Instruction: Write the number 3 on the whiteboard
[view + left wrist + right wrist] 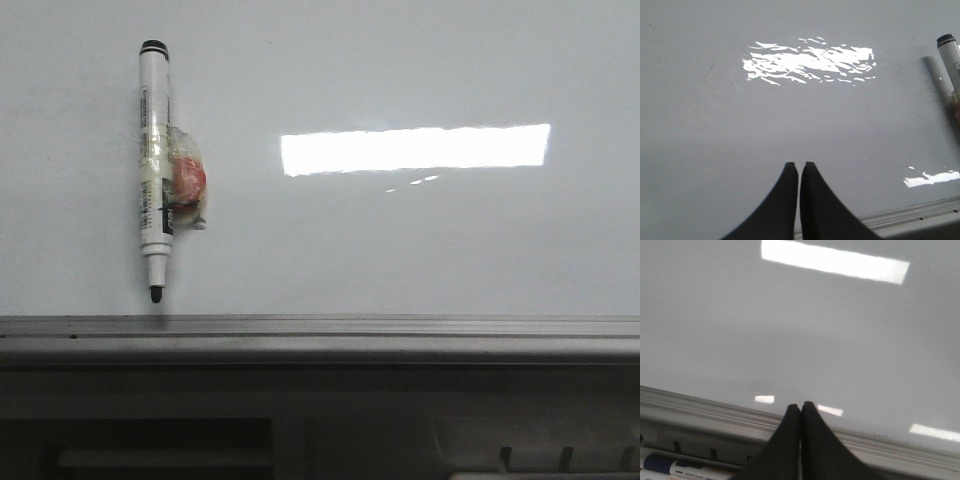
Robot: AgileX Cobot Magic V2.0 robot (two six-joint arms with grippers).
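Whiteboard point(420, 250) lies blank ahead of both grippers, left point(799, 166) and right point(801, 406), each closed on nothing. Marker point(154, 170), uncapped, rests off the left gripper's side, ungrasped. A skewed grab could likely knock it away or smear ink.

In my left wrist view the marker pen point(950, 60) is cut off by the frame edge, only its capped end showing. A second marker point(680, 467) in the right wrist view is clipped too, its label print too small to read. Both arms' bodies are out of frame everywhere.
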